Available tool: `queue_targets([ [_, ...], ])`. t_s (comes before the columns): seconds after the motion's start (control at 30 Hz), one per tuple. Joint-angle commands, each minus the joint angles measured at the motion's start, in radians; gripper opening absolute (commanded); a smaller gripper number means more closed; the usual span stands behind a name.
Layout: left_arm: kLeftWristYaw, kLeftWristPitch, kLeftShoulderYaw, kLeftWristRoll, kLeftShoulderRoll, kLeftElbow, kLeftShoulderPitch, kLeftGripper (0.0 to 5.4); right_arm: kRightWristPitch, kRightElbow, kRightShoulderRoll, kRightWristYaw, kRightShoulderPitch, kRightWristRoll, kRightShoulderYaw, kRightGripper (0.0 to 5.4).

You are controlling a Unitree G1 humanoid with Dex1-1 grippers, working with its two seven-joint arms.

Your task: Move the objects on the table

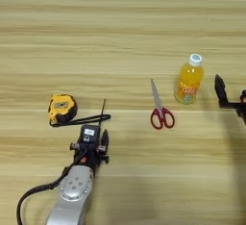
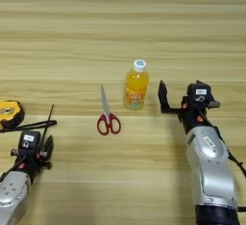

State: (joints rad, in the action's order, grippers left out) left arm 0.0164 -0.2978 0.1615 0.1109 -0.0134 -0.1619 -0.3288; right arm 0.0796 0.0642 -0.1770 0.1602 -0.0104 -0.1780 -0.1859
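Orange-drink bottle (image 2: 135, 85) upright mid-desk (image 2: 123, 27). Right gripper (image 2: 166, 96) just right of bottle, fingers wide, empty. Scissors (image 2: 106, 113) just left of bottle. Best approach: level, squeeze body low, avoid tipping. Left gripper (image 1: 98, 144) far left of bottle, finger spread unclear.

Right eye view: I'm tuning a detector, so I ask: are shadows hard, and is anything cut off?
Right eye view: soft shadow beside the right gripper; tape measure cut by the left edge. Left eye view: that gripper is cut by the right edge.
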Motion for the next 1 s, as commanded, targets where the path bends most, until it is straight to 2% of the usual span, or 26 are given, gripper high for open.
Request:
queue_targets([
  [0.03, 0.006, -0.06, -0.015, 0.008, 0.018, 0.04, -0.037, 1.7, 0.019, 0.011, -0.001, -0.002, 0.001, -0.004, -0.001, 5.4],
  [0.6, -0.008, -0.047, -0.012, 0.001, 0.023, 0.051, -0.029, 0.09, 0.018, 0.006, 0.002, -0.006, -0.004, -0.002, 0.002, 5.4],
  [1.0, -0.027, -0.035, -0.013, -0.013, 0.023, 0.055, -0.024, 0.04, 0.019, 0.003, 0.007, -0.008, -0.007, -0.002, 0.003, 5.4],
])
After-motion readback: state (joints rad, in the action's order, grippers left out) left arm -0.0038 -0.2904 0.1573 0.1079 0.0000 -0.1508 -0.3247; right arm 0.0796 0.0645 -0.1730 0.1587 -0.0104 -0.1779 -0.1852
